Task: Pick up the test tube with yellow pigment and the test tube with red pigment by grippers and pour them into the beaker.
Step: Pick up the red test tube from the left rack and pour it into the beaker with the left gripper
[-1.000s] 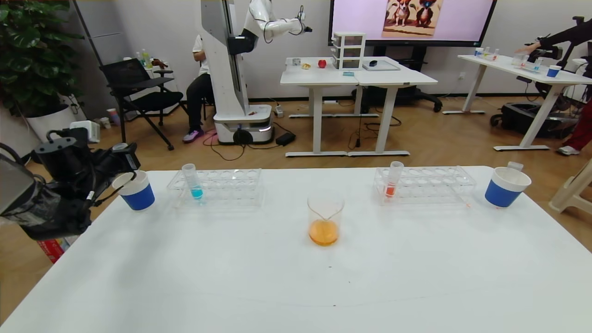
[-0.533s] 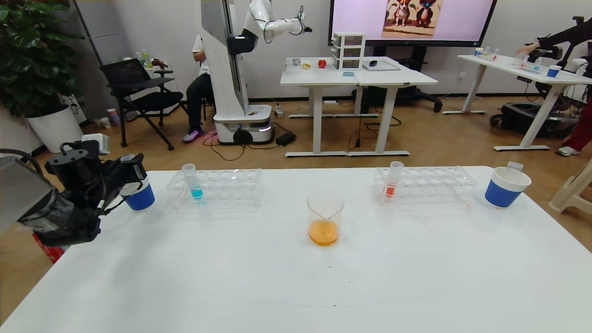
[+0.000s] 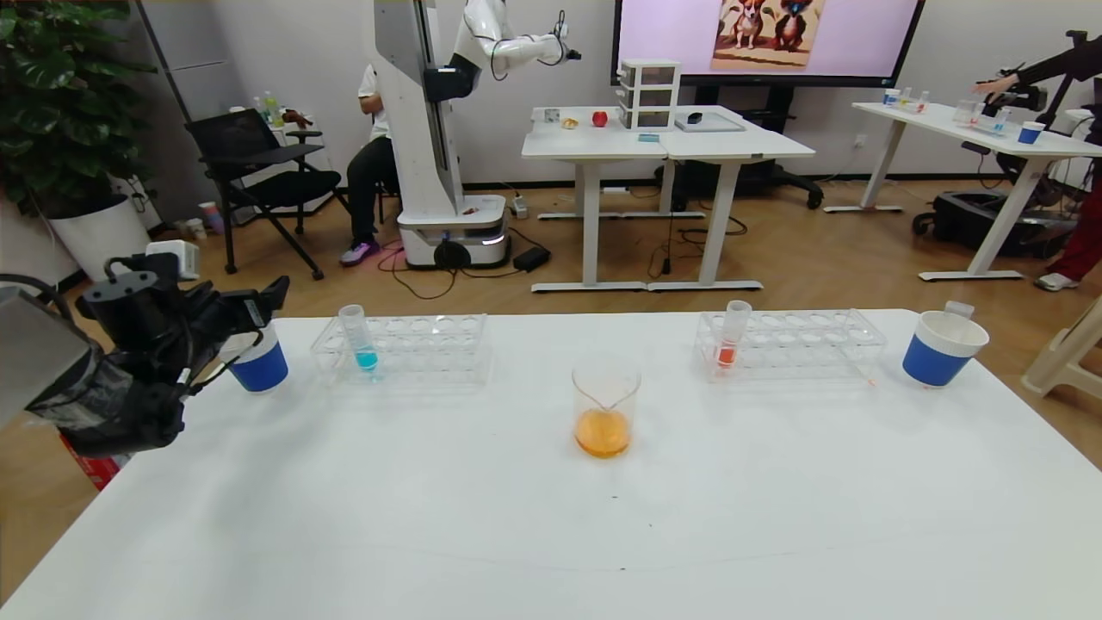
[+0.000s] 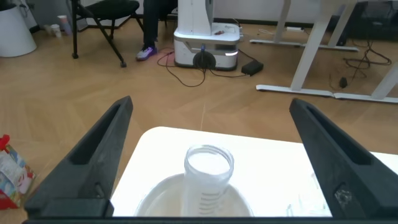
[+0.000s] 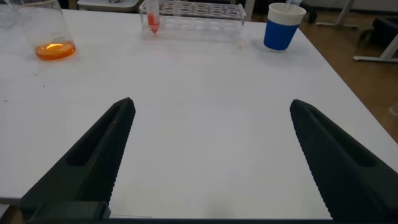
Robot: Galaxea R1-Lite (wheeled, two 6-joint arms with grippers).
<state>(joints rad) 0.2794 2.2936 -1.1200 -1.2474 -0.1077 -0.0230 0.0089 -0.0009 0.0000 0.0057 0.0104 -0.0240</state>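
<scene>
Beaker [image 3: 605, 408] stood mid-worktop [image 3: 551, 517], clear glass, shallow orange liquid at its base. Left gripper [image 3: 258, 303] hung wide open at the left paper cup [image 3: 256, 365], an empty tube [image 4: 208, 180] standing inside; best to lift straight up. Right gripper [image 5: 211, 162] wide open, low over the worktop.
</scene>
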